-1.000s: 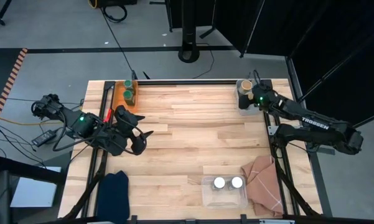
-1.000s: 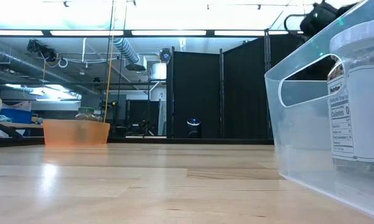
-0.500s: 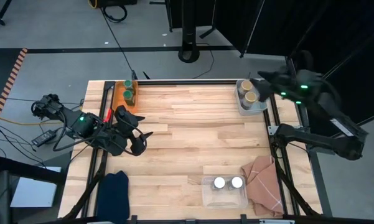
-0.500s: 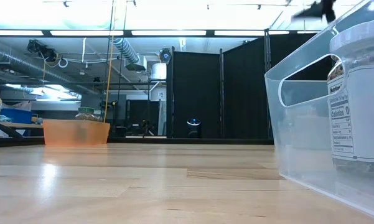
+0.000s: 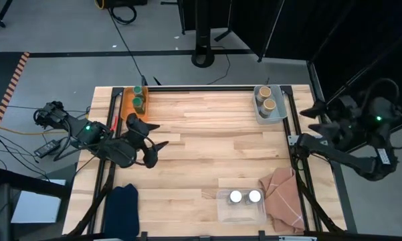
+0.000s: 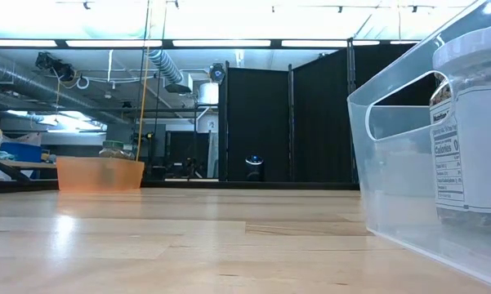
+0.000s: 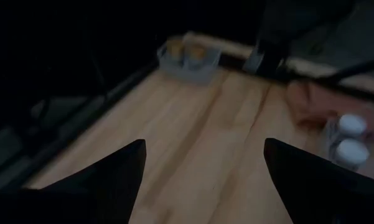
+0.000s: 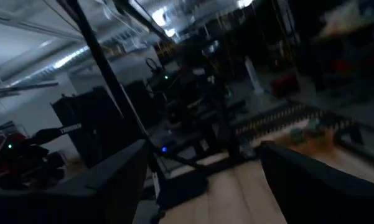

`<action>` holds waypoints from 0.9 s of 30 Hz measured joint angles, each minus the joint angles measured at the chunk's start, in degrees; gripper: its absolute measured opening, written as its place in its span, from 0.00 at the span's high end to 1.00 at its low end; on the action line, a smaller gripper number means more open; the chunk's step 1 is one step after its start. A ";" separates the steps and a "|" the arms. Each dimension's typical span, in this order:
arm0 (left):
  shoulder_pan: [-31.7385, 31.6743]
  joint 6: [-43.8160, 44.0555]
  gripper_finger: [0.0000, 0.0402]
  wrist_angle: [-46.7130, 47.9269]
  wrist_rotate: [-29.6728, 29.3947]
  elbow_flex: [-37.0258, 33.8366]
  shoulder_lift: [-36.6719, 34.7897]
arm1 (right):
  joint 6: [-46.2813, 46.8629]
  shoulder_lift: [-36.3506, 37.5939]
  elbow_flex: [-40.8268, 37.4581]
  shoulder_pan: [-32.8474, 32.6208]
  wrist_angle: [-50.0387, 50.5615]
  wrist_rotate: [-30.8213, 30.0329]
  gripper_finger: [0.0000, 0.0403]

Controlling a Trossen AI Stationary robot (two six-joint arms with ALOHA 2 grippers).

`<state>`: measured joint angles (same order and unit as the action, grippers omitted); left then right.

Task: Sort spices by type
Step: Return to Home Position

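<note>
The spices stand in three bins. Two green-lidded jars [image 5: 138, 98] sit in an orange bin [image 5: 129, 107] at the far left. Two tan-lidded jars [image 5: 267, 100] sit in a grey bin [image 5: 279, 115] at the far right. Two white-lidded jars [image 5: 245, 196] sit in a clear bin [image 5: 241, 213] near the front edge. My left gripper [image 5: 157, 134] hovers open over the table's left part, nothing between its fingers [image 7: 202, 180]. My right gripper [image 5: 313, 117] is open beyond the table's right edge, pointing level across the table [image 8: 205, 180].
A brown cloth [image 5: 281, 198] lies at the front right beside the clear bin. A dark blue cloth [image 5: 123, 202] lies at the front left. Black rails [image 5: 214, 88] run along the far, left and right edges. The table's middle is bare wood [image 5: 207, 147].
My right gripper has risen from the grey bin at the far right and drawn back past the table's right edge, tipping from pointing down to about level. Both tan lids now show in that bin. The jars stay where they were.
</note>
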<state>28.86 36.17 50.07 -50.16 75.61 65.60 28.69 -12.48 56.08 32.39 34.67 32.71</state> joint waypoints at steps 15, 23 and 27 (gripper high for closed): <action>-0.02 -22.47 0.17 -26.70 9.20 0.00 -0.87 | 13.38 9.89 -24.56 6.92 -35.41 11.38 0.21; 0.02 -22.54 0.17 -27.07 15.80 0.00 -3.19 | 22.70 12.12 -42.01 2.15 -62.87 9.56 0.22; 0.00 -23.52 0.17 -27.11 15.96 0.00 -3.52 | 22.69 12.10 -48.68 -5.00 -73.50 3.60 0.22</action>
<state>28.86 12.65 22.97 -34.20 75.61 62.08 51.38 -0.38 7.40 27.39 -38.83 36.31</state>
